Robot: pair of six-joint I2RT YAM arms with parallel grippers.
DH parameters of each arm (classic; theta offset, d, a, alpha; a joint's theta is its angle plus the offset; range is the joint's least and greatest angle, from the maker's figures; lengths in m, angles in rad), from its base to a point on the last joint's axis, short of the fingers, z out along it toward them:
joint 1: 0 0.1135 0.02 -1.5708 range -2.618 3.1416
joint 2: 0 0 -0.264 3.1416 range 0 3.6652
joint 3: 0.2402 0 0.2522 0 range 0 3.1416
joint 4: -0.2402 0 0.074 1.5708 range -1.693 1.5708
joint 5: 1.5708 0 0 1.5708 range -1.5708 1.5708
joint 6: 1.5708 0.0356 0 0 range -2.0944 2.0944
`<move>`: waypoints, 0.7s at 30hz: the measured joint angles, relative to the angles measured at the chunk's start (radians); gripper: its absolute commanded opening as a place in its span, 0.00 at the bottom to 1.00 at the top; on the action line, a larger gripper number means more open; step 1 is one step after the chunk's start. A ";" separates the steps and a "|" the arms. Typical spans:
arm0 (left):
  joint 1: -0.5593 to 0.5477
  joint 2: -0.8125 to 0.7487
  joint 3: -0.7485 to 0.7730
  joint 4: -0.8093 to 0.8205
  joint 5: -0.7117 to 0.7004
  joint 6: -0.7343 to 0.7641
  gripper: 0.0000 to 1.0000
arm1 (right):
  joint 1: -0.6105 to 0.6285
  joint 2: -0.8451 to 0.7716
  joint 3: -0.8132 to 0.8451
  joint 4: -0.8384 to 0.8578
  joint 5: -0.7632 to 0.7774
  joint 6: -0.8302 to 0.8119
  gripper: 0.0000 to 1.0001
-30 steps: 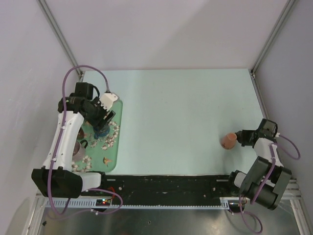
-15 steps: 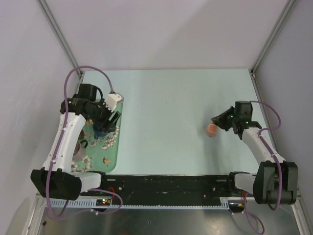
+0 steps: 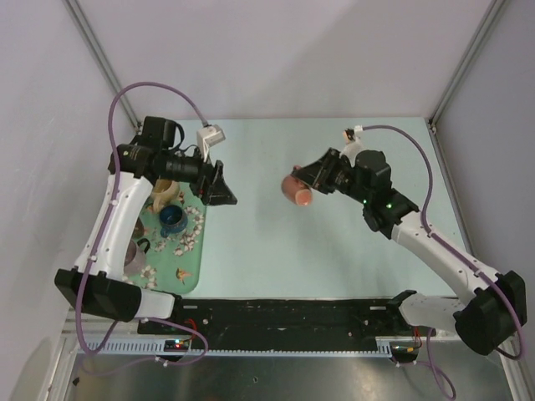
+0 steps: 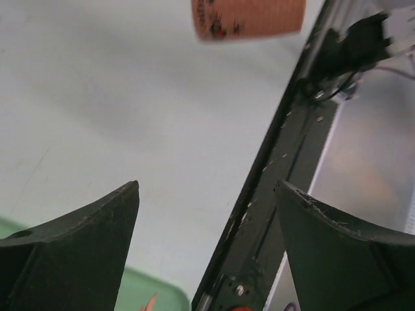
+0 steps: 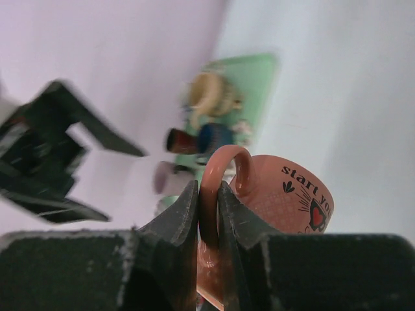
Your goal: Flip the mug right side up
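Observation:
The tan rounded mug (image 3: 165,190) sits on the green tray (image 3: 199,251) at the left; it also shows, blurred, in the right wrist view (image 5: 211,94). I cannot tell which way up it is. My left gripper (image 3: 224,190) is open and empty, held in the air just right of the tray, its jaws wide apart in the left wrist view (image 4: 207,188). My right gripper (image 3: 311,180) is shut on the handle of a salmon-pink printed mug (image 3: 295,189), held in the air over the table's middle. The fingers (image 5: 185,214) pinch the handle loop (image 5: 224,168).
The tray also holds a dark blue mug (image 3: 173,219) and a small grey mug (image 3: 134,253), and is printed with pale flowers. The salmon-pink mug shows at the top of the left wrist view (image 4: 249,18). A black rail (image 3: 284,313) runs along the table's near edge.
My right gripper has lifted the salmon-pink mug from the table's right side and carried it left to the middle. My left gripper has risen from the tray and swung right.

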 measured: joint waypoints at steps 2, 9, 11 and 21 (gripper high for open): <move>-0.009 0.023 0.027 0.014 0.066 -0.037 0.93 | 0.055 0.000 0.041 0.064 -0.014 0.006 0.00; -0.034 0.103 0.148 0.088 0.235 -0.188 0.91 | 0.187 0.008 0.140 0.217 -0.018 0.020 0.00; -0.042 0.110 0.172 0.117 0.262 -0.231 0.90 | 0.213 0.019 0.166 0.248 -0.019 0.024 0.00; -0.053 0.114 0.220 0.217 0.373 -0.383 0.47 | 0.261 0.102 0.245 0.342 -0.026 0.034 0.00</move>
